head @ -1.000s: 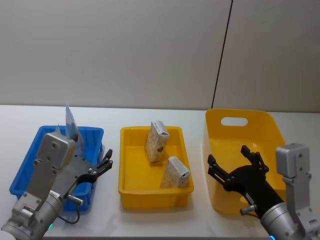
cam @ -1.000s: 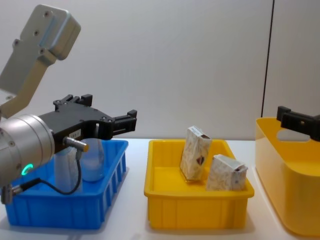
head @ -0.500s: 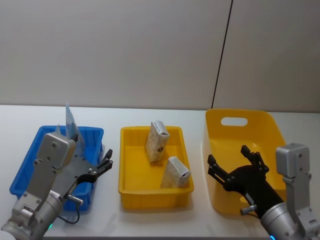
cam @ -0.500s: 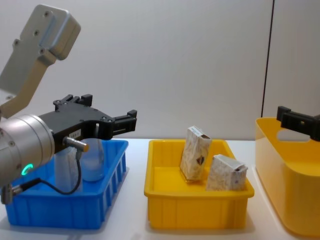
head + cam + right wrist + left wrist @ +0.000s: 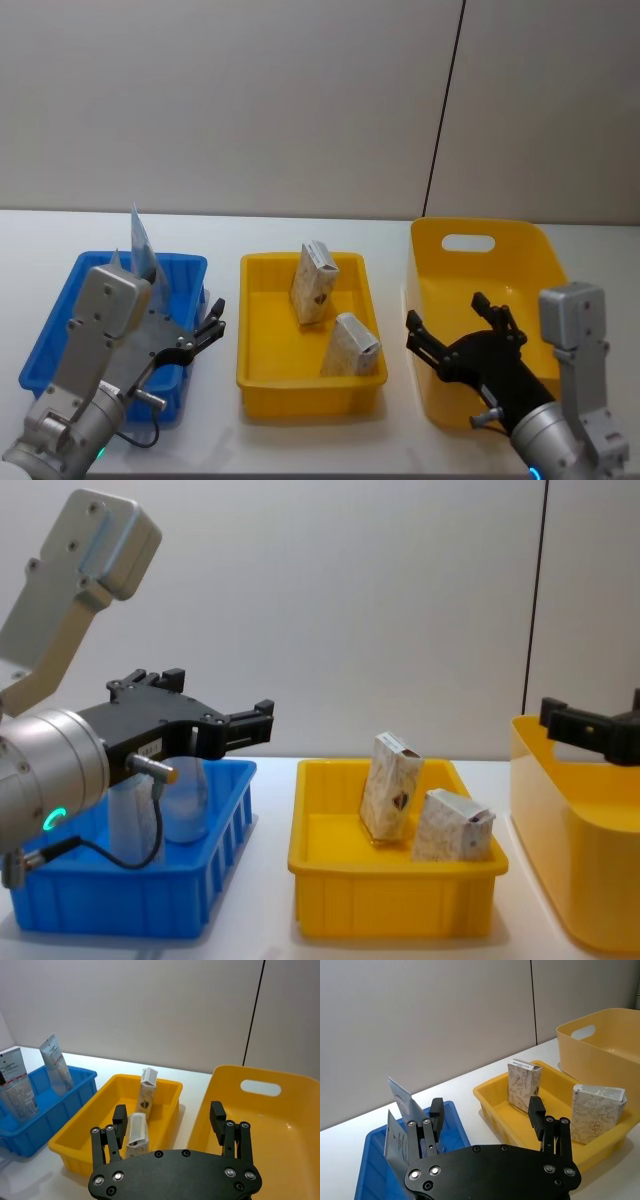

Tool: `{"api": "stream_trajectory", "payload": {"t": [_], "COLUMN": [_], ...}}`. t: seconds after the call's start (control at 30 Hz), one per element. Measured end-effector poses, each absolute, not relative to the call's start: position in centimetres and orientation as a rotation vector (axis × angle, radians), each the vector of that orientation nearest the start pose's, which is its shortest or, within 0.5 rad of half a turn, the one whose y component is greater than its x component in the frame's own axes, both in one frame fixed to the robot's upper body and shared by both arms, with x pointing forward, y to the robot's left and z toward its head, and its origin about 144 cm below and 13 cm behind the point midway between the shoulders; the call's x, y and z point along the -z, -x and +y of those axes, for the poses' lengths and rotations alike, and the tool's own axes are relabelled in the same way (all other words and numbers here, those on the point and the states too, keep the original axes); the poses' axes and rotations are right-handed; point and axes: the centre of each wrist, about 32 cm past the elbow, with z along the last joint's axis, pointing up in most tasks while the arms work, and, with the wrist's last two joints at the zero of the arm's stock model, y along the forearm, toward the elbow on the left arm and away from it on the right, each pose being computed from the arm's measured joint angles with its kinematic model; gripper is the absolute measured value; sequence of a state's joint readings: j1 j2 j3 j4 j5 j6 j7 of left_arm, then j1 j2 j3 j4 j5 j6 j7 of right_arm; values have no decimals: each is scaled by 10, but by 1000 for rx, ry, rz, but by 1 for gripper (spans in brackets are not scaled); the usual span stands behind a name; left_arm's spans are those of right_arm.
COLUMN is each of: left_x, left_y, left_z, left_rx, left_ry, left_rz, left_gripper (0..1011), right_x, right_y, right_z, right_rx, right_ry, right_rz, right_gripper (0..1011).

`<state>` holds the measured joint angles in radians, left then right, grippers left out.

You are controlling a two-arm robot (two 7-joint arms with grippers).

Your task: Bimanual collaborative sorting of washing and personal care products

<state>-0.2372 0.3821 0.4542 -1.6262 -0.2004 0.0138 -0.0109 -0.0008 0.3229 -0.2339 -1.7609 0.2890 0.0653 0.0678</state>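
Head view: your right claw, spread and empty, has edged left across the big bin toward the tray, probably going for one of the packets. The left claw hangs spread at the blue bin's edge. Chest view: only the left packet stands on end in the tray, with its long axis near upright and slightly tilted.

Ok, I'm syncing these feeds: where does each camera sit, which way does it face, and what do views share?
Head view: high, looking forward and down on the blue bin, middle yellow bin and tall yellow bin; left gripper and right gripper, open, at the lower corners.
Chest view: low, looking level across the table; left arm large at left, right gripper at right edge.
Left wrist view: behind the left gripper, facing the bins.
Right wrist view: behind the right gripper, over the tall yellow bin.
Shared: all show both packets.
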Motion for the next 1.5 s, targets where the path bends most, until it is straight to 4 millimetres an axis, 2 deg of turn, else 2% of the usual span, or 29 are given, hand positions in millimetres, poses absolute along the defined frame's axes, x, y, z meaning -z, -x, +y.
{"api": "stream_trajectory", "payload": {"t": [0.27,0.7,1.5], "left_x": [-1204,-1204,-1204], "left_y": [-492,-492,-492], "left_z": [198,198,198], "left_rx": [-1124,-1124,-1124], "left_ry": [-61,-61,-61], "left_rz": [-268,-268,-268], "left_gripper": [1001,1001,1001], "right_x": [-1192,-1197,-1203], "right_y": [-454,-476,-509], "right_z": [-220,-190,-149], "right_rx": [1214,1199,1251], "right_ry": [15,109,285], "right_rz": [22,147,227], "right_gripper": [1004,1004,1004]}}
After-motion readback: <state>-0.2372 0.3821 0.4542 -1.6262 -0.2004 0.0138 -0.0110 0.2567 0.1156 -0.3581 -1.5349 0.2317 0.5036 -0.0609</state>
